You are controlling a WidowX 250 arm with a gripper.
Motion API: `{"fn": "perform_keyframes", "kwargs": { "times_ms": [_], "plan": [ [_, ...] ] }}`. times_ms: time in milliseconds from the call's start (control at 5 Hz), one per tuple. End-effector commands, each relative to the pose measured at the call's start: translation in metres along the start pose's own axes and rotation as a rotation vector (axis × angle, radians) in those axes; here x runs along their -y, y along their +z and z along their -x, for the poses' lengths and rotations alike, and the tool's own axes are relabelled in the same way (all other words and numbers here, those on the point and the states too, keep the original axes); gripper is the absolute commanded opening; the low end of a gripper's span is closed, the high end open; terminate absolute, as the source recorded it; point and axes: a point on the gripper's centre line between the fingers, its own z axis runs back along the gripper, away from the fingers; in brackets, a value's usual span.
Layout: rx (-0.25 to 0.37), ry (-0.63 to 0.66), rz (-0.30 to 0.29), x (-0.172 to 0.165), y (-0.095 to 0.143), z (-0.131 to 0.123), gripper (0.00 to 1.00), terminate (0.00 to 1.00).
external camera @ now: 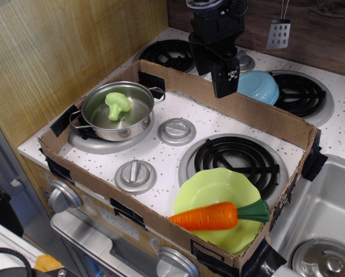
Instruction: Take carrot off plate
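The orange carrot (207, 217) with its dark green stub lies across the front of the lime-green scalloped plate (215, 187), its tip sticking out over the plate's left rim. The plate rests at the front right of the toy stove, partly over a black burner. My gripper (224, 86) hangs high at the back, above the cardboard wall and far from the carrot. Its dark fingers (225, 78) point down with nothing seen between them; I cannot tell whether they are open or shut.
A cardboard wall (241, 107) rings the stove top. A steel pot (117, 111) with a light green broccoli (118, 105) sits at the left. A light blue bowl (259, 86) lies behind the wall. Silver knobs (177, 131) stand mid-stove. A sink (322, 213) is at the right.
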Motion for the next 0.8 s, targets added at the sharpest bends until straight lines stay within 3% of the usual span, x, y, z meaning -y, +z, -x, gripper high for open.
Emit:
{"fn": "perform_keyframes", "kwargs": {
  "times_ms": [0, 400, 600],
  "plan": [
    [0.0, 0.0, 0.0, 0.0, 0.0, 0.0, 1.0, 0.0],
    [0.028, -0.246, -0.036, 0.001, 0.023, -0.004, 1.0, 0.0],
    [0.032, -0.349, -0.047, 0.017, 0.029, -0.001, 1.0, 0.0]
  ]
}}
